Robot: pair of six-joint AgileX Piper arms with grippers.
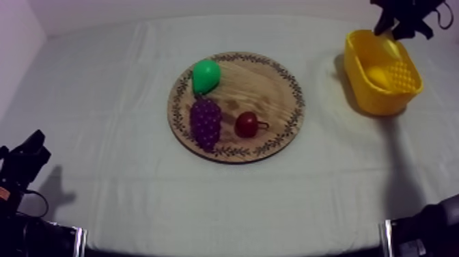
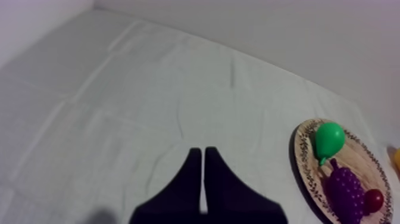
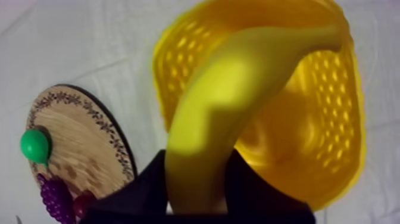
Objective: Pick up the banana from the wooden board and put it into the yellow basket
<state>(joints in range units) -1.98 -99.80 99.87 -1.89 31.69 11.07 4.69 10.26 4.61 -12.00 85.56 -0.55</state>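
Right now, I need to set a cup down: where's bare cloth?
Bare: cloth between left gripper and wooden board; the strip between board and yellow basket. Crowded: the board, with pear, grapes, small red fruit; the basket, where the right gripper holds the banana.

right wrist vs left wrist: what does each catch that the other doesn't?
Right wrist, not left: the banana clamped in the right tool, hanging over the yellow basket. Left wrist, not right: the left tool, shut on nothing, above the cloth. Both: the wooden board with the pear, grapes and small red fruit on it.
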